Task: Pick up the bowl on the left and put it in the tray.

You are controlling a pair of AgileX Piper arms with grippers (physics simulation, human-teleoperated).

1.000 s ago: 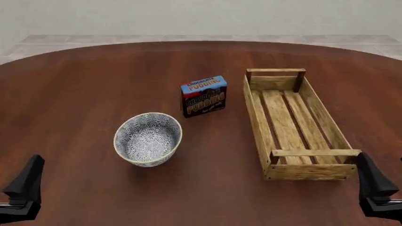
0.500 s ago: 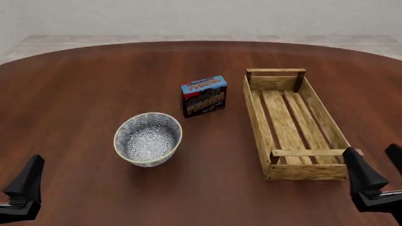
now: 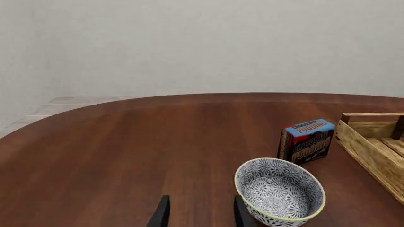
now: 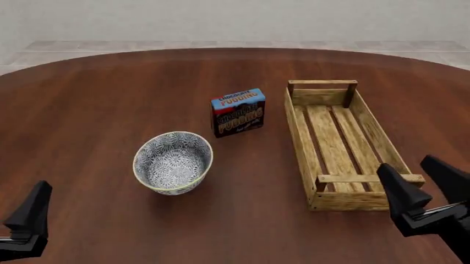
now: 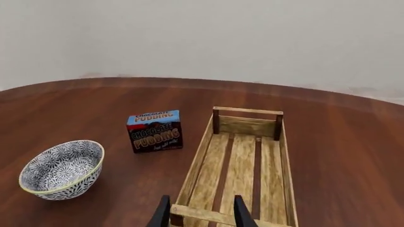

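Observation:
The bowl (image 4: pixel 173 162), white with a dense blue floral pattern, stands upright on the table left of centre; it also shows as the bowl (image 3: pixel 279 191) and the bowl (image 5: pixel 61 169). To the right lies the long slatted wooden tray (image 4: pixel 300 132), seen too as the tray (image 5: pixel 198 158) and the tray (image 3: pixel 372 151), with nothing in it. My left gripper (image 3: pixel 202 197) is open near the table's front left, short of the bowl and a little to its left. My right gripper (image 4: pixel 406 164) is open, holds nothing, and hovers at the tray's near end crossbar.
A chocolate pudding box (image 4: pixel 239 113) stands upright between the bowl and the tray, a little farther back. The round brown table (image 4: pixel 88 110) curves away at the far edge. Only one left finger (image 4: pixel 31 212) shows in the front view's lower-left corner.
My right gripper has moved left and forward, from beside the tray's near right corner to over its near end. The left arm, bowl and box have not moved.

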